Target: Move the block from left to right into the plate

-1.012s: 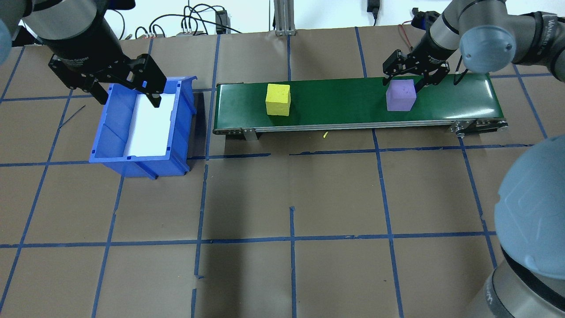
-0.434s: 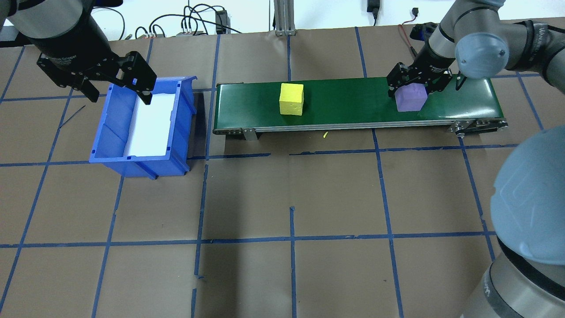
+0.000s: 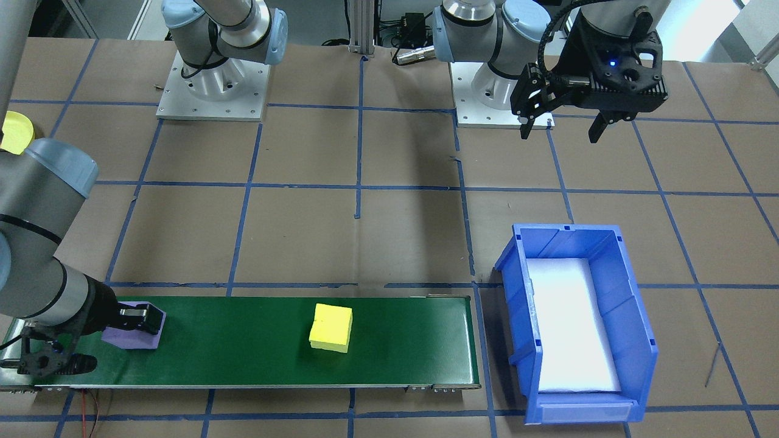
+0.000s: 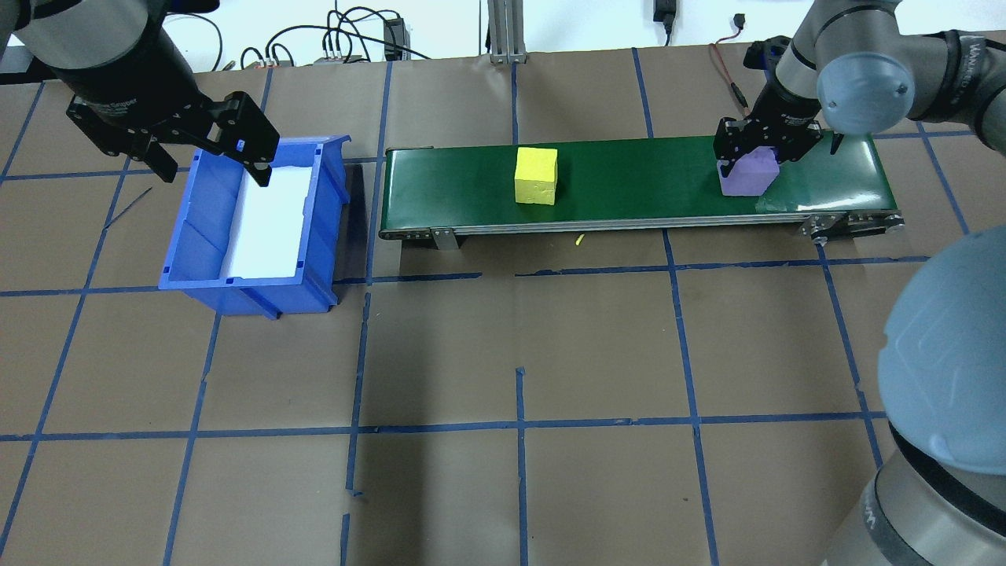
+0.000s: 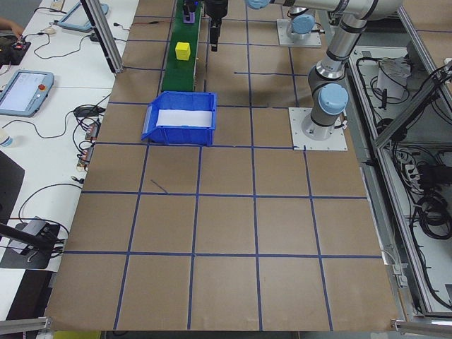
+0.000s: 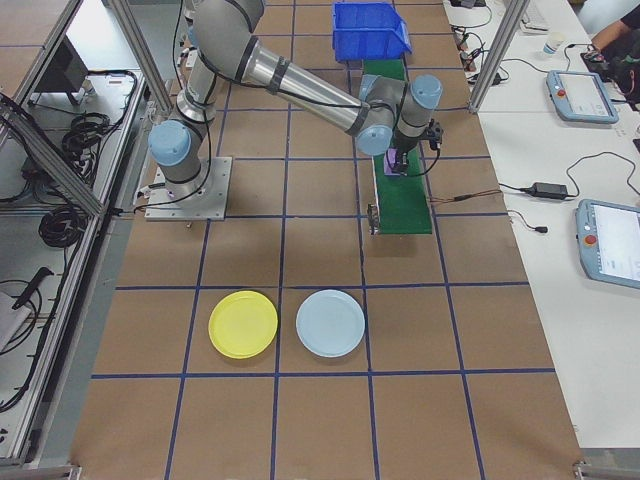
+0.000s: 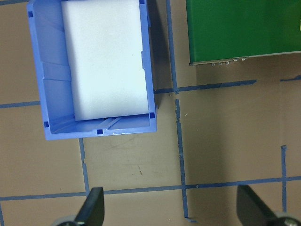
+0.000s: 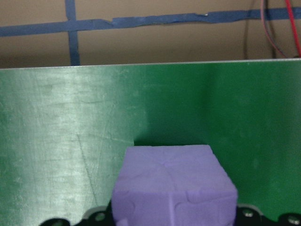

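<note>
A purple block (image 4: 745, 178) sits near the right end of the green conveyor belt (image 4: 629, 189). My right gripper (image 4: 748, 161) is lowered over it and open, with a finger on either side of the block (image 8: 174, 188). A yellow block (image 4: 536, 175) rides mid-belt, also in the front view as the yellow block (image 3: 331, 328). My left gripper (image 4: 214, 161) hovers open and empty over the table on my side of the blue bin. The yellow plate (image 6: 243, 324) lies on the table off the belt's right end, just showing as the plate (image 3: 15, 132) at the front view's edge.
The blue bin (image 4: 196, 236), lined with white foam, stands left of the belt. A pale blue plate (image 6: 330, 322) lies beside the yellow one. Cables and pendants lie beyond the table's far edge. Blue tape lines grid the brown table.
Both blocks have ridden rightward along the belt. My right gripper followed the purple block and came down around it. My left gripper held almost still.
</note>
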